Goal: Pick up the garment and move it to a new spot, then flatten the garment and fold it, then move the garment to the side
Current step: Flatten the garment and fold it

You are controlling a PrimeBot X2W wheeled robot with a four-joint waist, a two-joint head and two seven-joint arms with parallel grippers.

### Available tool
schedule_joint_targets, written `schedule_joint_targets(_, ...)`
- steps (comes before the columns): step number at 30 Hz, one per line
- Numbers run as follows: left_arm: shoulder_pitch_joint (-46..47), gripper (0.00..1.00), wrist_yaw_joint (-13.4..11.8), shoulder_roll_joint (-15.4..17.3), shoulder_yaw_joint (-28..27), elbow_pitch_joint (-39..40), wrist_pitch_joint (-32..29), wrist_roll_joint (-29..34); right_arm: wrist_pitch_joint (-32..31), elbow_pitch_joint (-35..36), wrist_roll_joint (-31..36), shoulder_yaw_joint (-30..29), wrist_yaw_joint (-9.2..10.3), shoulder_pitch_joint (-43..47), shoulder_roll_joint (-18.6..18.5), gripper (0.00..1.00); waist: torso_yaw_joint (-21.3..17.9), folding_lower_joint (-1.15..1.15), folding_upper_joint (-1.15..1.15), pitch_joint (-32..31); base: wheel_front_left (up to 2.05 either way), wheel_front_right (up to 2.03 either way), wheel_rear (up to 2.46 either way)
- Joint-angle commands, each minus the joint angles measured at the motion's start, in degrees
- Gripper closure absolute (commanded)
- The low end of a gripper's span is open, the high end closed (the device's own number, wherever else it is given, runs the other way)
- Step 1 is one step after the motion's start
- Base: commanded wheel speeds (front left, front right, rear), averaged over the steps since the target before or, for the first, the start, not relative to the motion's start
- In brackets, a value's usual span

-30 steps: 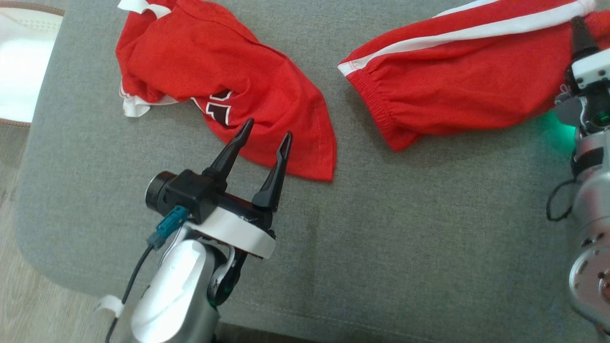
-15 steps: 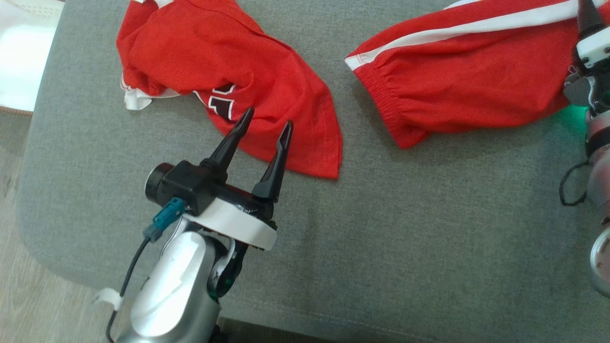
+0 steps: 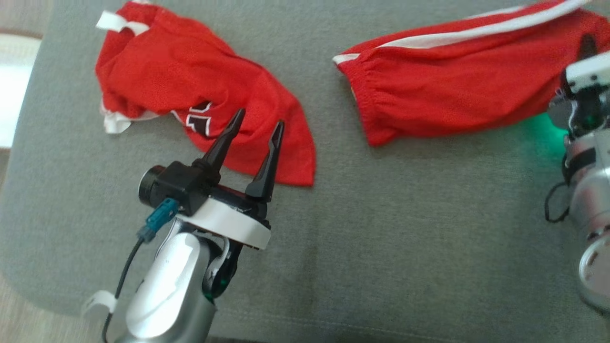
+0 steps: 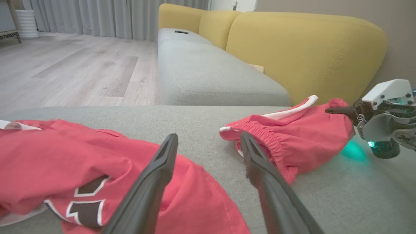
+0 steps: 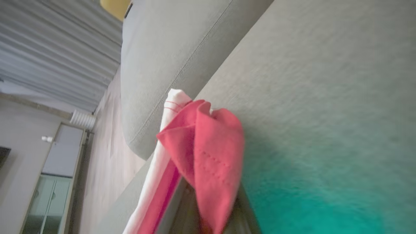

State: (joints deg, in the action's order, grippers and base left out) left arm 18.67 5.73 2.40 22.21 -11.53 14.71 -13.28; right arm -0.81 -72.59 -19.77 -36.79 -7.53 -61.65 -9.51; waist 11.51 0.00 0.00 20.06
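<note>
I read this as the opening step: picking up the garment to move it to a new spot. My right claw (image 3: 587, 47) is clenched on the far right end of the red shorts (image 3: 452, 95). In the right wrist view a bunched fold of red cloth (image 5: 208, 152) with a white edge sits pinched between the fingers. My left claw (image 3: 258, 119) is released, its jaws spread wide, and it hovers over the near edge of a red jersey (image 3: 190, 81) at the left without gripping it.

The shorts lie across the far right of the grey seat (image 3: 405, 238), well apart from the jersey. The next move, as I judge it, is a lift with the right arm. It must go high enough for the hanging cloth to clear the seat before I carry it over to open ground nearer me. With only one end held, the rest will dangle and may drag or swing. I would go slowly and keep the left claw free to catch the other end for flattening.

The shorts are soft red fabric, rumpled and loosely doubled over. A white stripe (image 3: 476, 33) runs along the far edge and a gathered elastic band (image 3: 362, 95) sits at the left end. They are limp and light, so I expect them to drape rather than hold any shape.
</note>
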Motion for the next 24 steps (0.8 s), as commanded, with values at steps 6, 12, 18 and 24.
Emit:
schedule_joint_targets(6,-2.4,0.0,0.2,0.5,-3.1,1.2,0.3,0.1,4.2,4.8,-3.4,-1.5,0.04,5.8,1.5,1.0,-4.4,0.0,0.0,-5.2,0.0,0.0,0.0)
schedule_joint_targets(12,-4.2,0.0,0.2,0.5,-3.7,1.1,0.3,0.2,6.7,8.0,-5.1,-4.2,0.04,11.8,2.1,1.0,-6.0,0.0,0.0,-7.6,0.0,0.0,0.0)
schedule_joint_targets(18,-5.6,0.0,0.3,0.5,-4.0,1.2,0.3,0.3,8.5,11.4,-4.6,-8.9,0.04,17.8,2.6,1.0,-6.4,0.0,0.0,-9.1,0.0,0.0,0.0)
schedule_joint_targets(24,-6.6,0.0,0.4,0.5,-4.6,1.5,0.3,0.5,6.6,15.6,-2.6,-11.0,0.04,19.5,4.1,1.0,-6.1,0.0,0.0,-9.2,0.0,0.0,0.0)
